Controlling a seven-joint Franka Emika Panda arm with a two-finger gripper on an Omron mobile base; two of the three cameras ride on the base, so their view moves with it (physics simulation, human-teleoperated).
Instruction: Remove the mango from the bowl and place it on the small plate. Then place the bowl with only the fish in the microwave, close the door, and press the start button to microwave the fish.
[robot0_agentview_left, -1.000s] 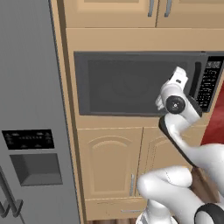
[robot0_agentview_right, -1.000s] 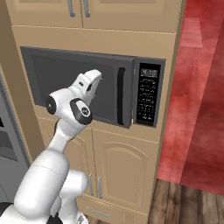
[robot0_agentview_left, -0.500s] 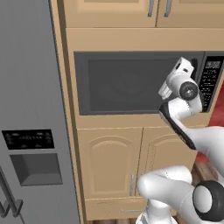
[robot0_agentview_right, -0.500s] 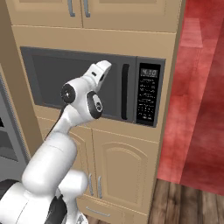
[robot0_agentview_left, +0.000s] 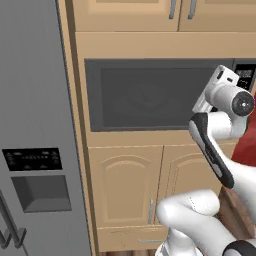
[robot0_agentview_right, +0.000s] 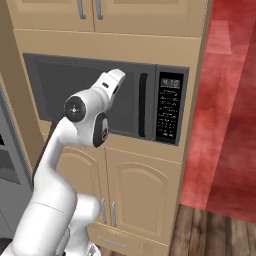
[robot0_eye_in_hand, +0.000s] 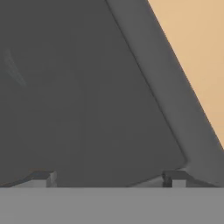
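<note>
The white arm's two-finger gripper (robot0_eye_in_hand: 109, 177) hovered with its dark fingertips (robot0_eye_in_hand: 43, 176) spread wide and empty, close before the dark window of the wide dark grey microwave door (robot0_agentview_right: 85, 95). That door sat shut at centre frame in both base views, its vertical black handle (robot0_agentview_right: 143, 105) beside the black keypad panel (robot0_agentview_right: 168, 109), with the tall grey fridge (robot0_agentview_left: 32, 125) at far left.

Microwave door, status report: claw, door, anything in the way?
Claw open, holding nothing, right up at the door. Door shut, handle to the claw's right. Keypad unobstructed.
</note>
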